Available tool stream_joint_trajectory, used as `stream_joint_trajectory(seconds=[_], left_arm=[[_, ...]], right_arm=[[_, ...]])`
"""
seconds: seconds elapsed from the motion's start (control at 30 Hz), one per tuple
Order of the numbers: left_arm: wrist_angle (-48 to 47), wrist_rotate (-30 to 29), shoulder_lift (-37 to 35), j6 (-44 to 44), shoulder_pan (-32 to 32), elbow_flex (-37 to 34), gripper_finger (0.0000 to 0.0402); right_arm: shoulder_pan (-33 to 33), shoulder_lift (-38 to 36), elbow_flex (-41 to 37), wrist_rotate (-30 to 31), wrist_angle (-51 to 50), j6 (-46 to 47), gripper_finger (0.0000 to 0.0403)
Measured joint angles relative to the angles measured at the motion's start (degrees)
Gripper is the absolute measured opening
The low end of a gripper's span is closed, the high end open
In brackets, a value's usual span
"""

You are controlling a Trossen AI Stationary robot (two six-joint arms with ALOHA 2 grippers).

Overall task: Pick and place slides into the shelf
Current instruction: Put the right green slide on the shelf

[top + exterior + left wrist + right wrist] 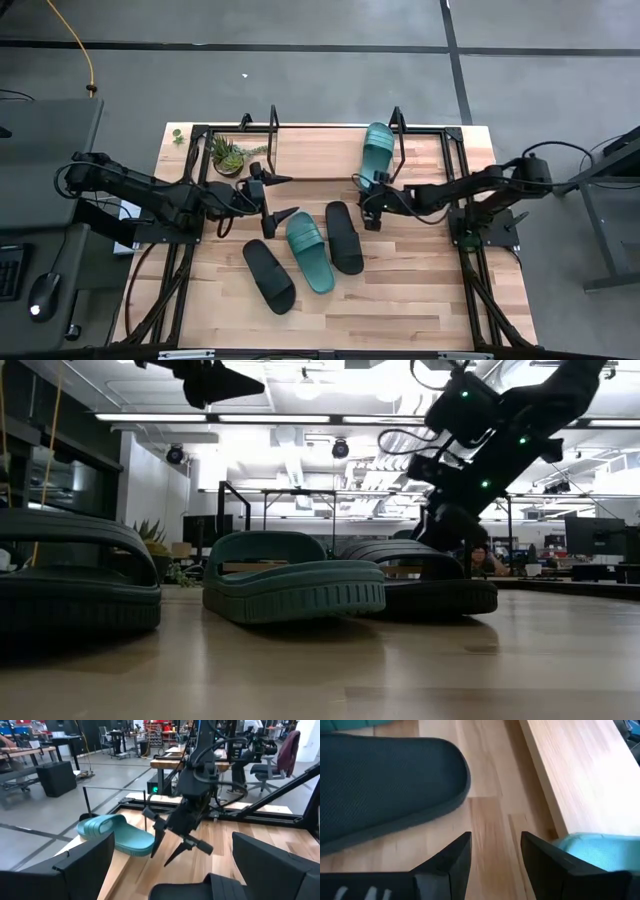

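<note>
One teal-green slide (378, 147) is lying on the shelf (320, 150) at the far side of the worktop (400, 300), toward the shelf's right end and just beside a black wire end frame (398, 125). The other three slides are sitting on the worktop in front of the shelf, side by side and angled alike: a black slide (268, 275) on the left, a second teal-green slide (309, 250) in the middle, and another black slide (343, 236) on the right, the middle one touching or nearly touching its neighbours. The right gripper (368, 205) is hovering low over the worktop between the shelf's front edge and the rightmost black slide, its two fingers (445, 862) standing apart with bare wood showing in the gap and nothing held; in the right wrist view the black slide's rounded end is lying just ahead of the fingers, and the edge of the teal-green slide on the shelf is showing at the side. The left gripper (278, 198) is hanging above the worktop near the left part of the shelf, its fingers spread wide and holding nothing, pointing across toward the right arm. A small potted plant (228, 155) is sitting at the shelf's left end.
</note>
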Motion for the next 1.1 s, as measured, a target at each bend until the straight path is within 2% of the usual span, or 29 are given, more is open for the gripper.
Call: stream_joint_trajectory(seconds=[0.73,0.9,1.1], left_arm=[[-0.4,-0.6,0.0,-0.1,0.0,0.0,0.0381],[-0.4,-0.6,0.0,-0.2,0.0,0.0,0.0381],[-0.4,-0.9,0.0,-0.2,0.0,0.0,0.0381]], right_arm=[[0.0,1.0,0.8,9.8,-7.9,3.8,0.0163],[0.0,0.0,0.8,9.7,-8.4,4.0,0.0163],[0.9,-5.1,3.3,5.5,-10.5,4.5,0.0163]])
